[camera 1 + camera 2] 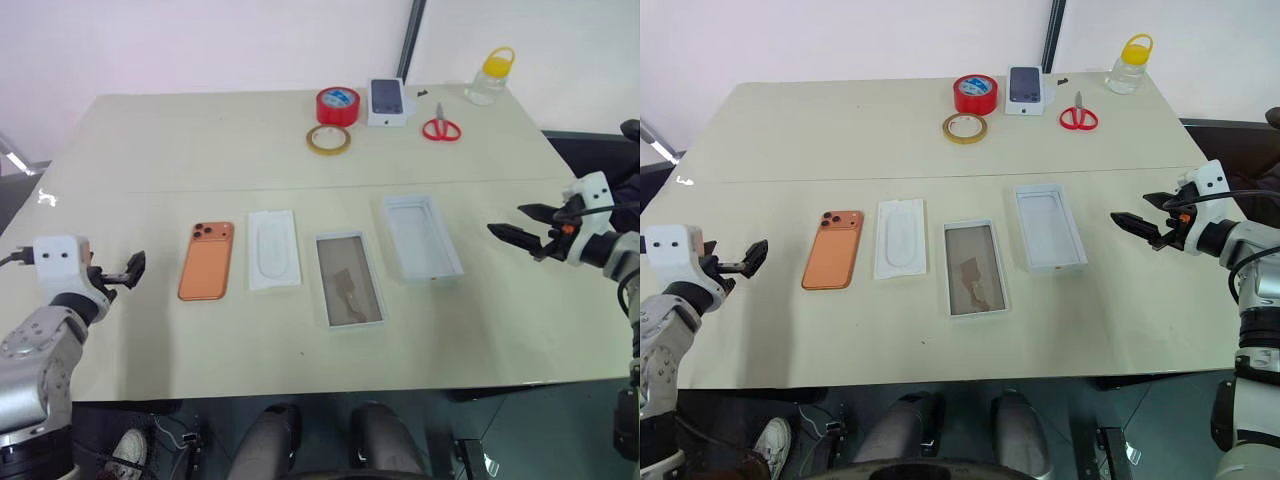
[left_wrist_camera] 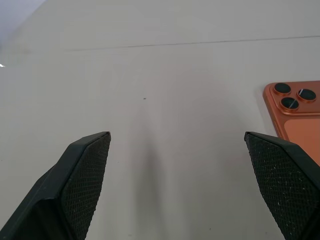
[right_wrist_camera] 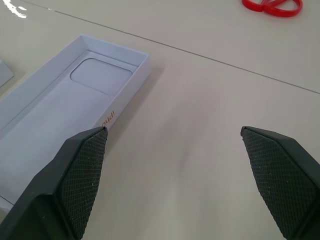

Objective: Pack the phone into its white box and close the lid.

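With both the left gripper point(image 1: 128, 272) and right gripper point(image 1: 522, 226) spread wide and empty, the left should take the phone point(image 1: 206, 260), beside the white box point(image 1: 350, 278), by its long edges.

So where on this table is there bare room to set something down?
Bare: the wide stretch between the phone and the tape rolls, and the near edge in front of the white box. Crowded: the middle row of phone, insert, box and lid, and the far edge around the scissors.
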